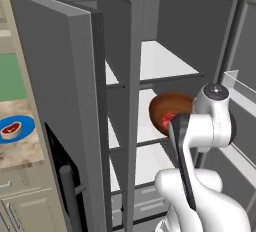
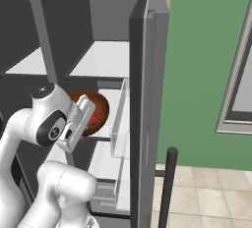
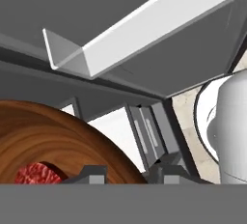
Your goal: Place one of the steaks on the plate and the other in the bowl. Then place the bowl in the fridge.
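The dark brown bowl point(image 3: 53, 141), a red steak point(image 3: 36, 175) inside, is seen directly ahead of the hand point(image 3: 126, 174) at the fridge point(image 1: 135, 51) shelf, rim between the slightly parted fingers; whether it is clamped cannot be told.

One fridge point(image 1: 75, 76), one bowl point(image 1: 167, 107), one plate point(image 1: 25, 124) and two steaks point(image 1: 11, 129), one per dish.

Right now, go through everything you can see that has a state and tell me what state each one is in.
Fridge: both doors open, white shelves showing.
Bowl: at the front edge of a middle fridge shelf, red steak in it.
Plate: on the counter, fat-rimmed steak on it.
Gripper: at the bowl's rim; grip unclear.
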Controlling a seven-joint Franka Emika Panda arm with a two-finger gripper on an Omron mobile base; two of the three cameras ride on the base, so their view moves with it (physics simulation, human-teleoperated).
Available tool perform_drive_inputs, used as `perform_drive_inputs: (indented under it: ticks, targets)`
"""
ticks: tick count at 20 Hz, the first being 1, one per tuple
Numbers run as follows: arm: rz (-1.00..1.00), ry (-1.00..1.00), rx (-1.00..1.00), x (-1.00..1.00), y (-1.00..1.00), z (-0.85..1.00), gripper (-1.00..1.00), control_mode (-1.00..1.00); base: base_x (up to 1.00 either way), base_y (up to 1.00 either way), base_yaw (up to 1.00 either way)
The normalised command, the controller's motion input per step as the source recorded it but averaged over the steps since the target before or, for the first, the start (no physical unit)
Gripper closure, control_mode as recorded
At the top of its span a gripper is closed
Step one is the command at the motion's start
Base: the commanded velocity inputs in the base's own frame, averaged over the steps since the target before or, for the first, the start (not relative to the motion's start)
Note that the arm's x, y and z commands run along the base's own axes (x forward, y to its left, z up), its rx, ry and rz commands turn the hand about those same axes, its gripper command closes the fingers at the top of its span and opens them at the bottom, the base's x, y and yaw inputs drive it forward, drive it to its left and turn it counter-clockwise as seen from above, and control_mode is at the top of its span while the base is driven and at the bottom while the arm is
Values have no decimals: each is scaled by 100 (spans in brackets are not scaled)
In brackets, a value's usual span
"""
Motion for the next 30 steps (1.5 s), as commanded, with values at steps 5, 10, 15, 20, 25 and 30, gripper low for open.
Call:
perform_drive_inputs:
  ticks: [5, 10, 15, 20, 25, 30]
  targets:
    - [-18, 7, 0, 7, 0, -8, 100, -100, 0, 0, 0]
    - [-5, 10, 1, 27, 0, -36, 100, -100, 0, 0, 0]
    - [0, -3, 7, 42, 0, -43, 100, -100, 0, 0, 0]
    - [0, -15, 7, 49, 0, -42, 100, -100, 0, 0, 0]
    - [0, -3, 1, 59, 0, -42, 100, -100, 0, 0, 0]
    - [0, 9, 0, 61, 0, -6, 100, -100, 0, 0, 0]
